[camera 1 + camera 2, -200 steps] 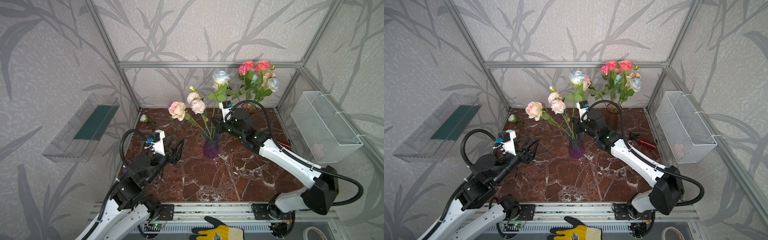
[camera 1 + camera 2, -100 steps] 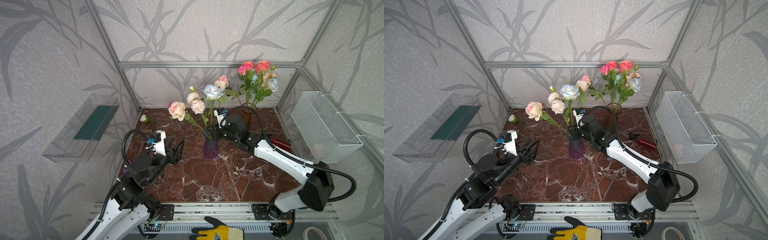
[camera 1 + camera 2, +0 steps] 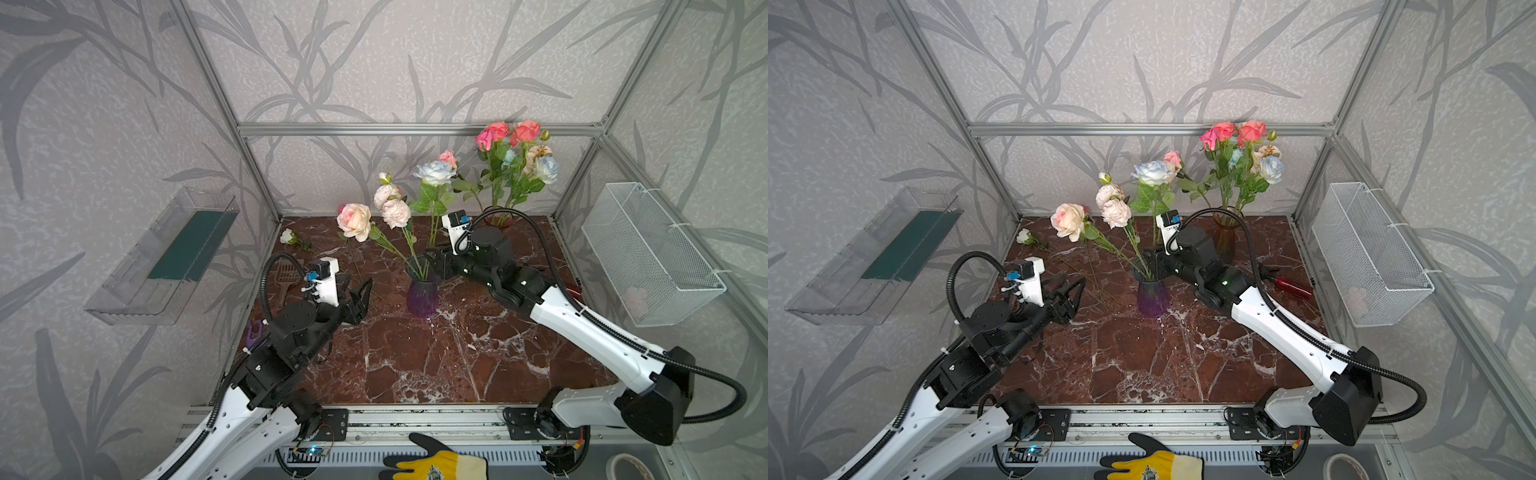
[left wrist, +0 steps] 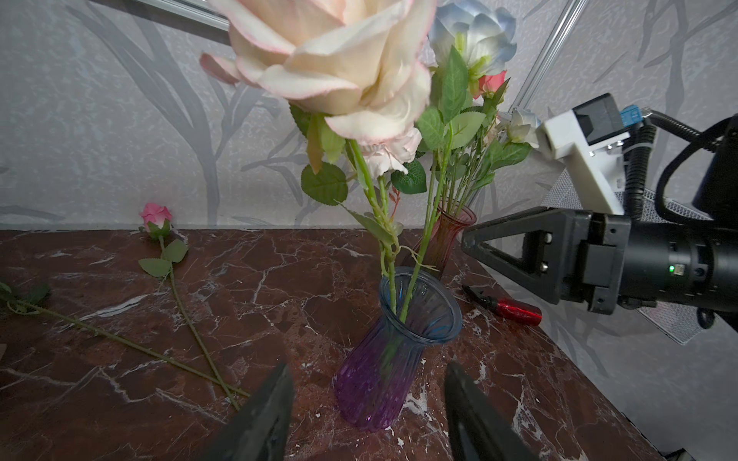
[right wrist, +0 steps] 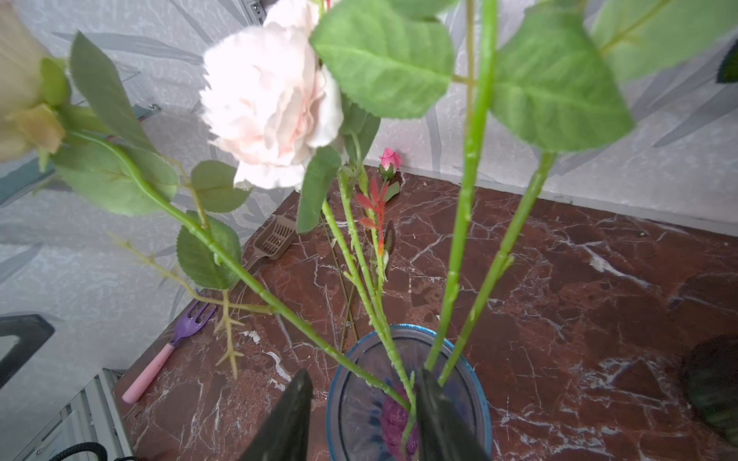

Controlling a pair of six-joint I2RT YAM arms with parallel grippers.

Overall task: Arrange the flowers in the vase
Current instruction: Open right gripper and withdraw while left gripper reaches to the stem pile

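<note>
Partly cropped, flowers, vase base, right wrist view.

The right hand has stayed above the purple vase and parted its jaws. The pale blue rose it carried now stands in the vase, its head lower than before.
</note>
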